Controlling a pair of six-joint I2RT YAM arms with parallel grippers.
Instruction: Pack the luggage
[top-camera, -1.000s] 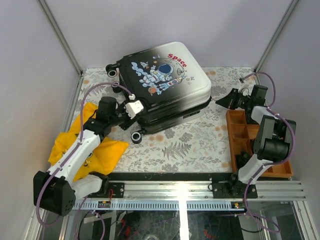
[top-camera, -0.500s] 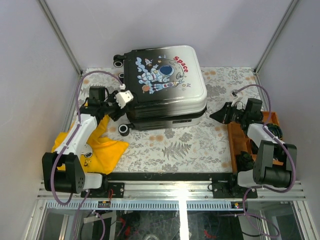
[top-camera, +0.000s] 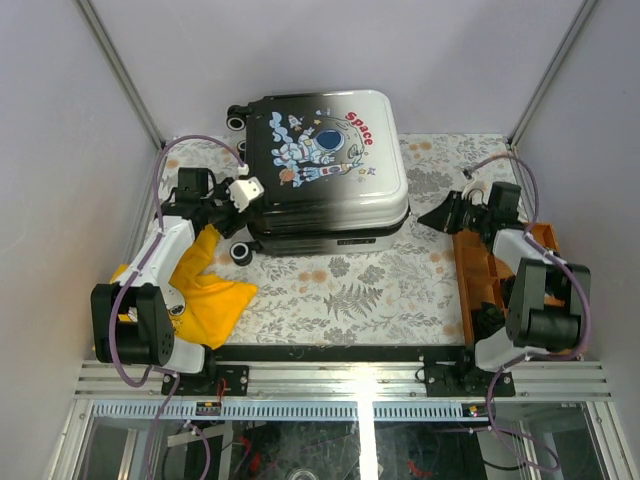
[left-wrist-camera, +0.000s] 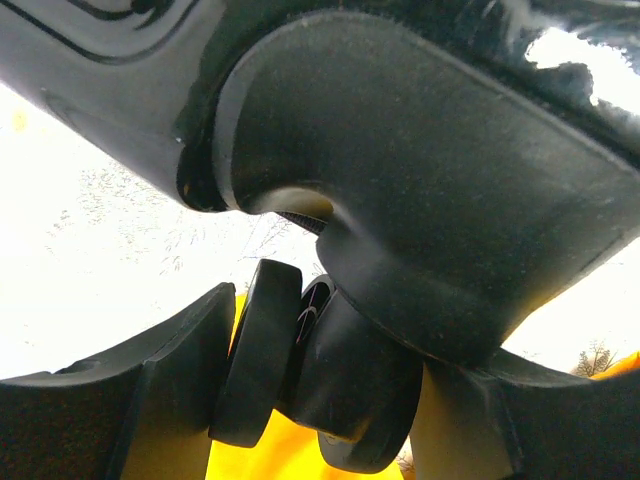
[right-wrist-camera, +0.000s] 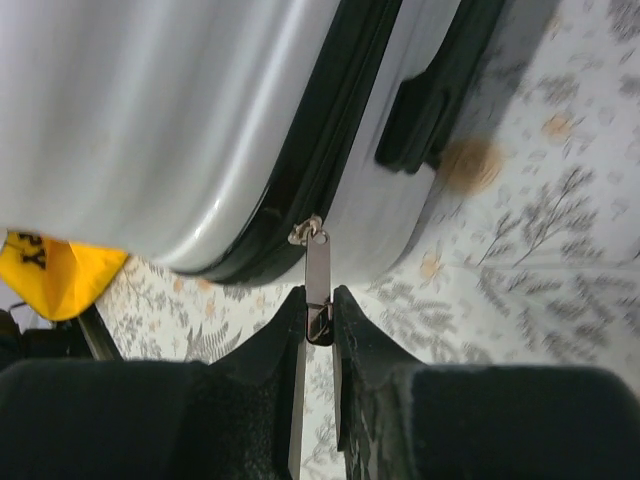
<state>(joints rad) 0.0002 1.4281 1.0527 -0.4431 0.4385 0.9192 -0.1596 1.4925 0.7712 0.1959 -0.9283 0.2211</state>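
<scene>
The luggage (top-camera: 330, 170) lies flat and zipped at the back of the table, astronaut print up. My left gripper (top-camera: 230, 212) is at its left side. In the left wrist view the black shell (left-wrist-camera: 400, 150) fills the top, and a black wheel (left-wrist-camera: 262, 360) sits between the fingers of the left gripper (left-wrist-camera: 340, 350), which stands open with thin gaps on both sides. My right gripper (top-camera: 434, 214) is at the luggage's right corner. In the right wrist view the right gripper (right-wrist-camera: 318, 312) is shut on the metal zipper pull (right-wrist-camera: 318, 265) that hangs from the seam of the shell (right-wrist-camera: 150, 120).
A yellow cloth bag (top-camera: 205, 290) lies at the front left under the left arm, also showing below the wheel (left-wrist-camera: 270, 455). An orange compartment tray (top-camera: 490, 270) stands along the right edge. Another luggage wheel (top-camera: 240, 255) rests on the patterned table (top-camera: 370, 290).
The luggage has swung round, now square to the table with its left end further back. The left arm followed to the back left and its jaws widened. The right gripper stayed pinched on the zipper pull.
</scene>
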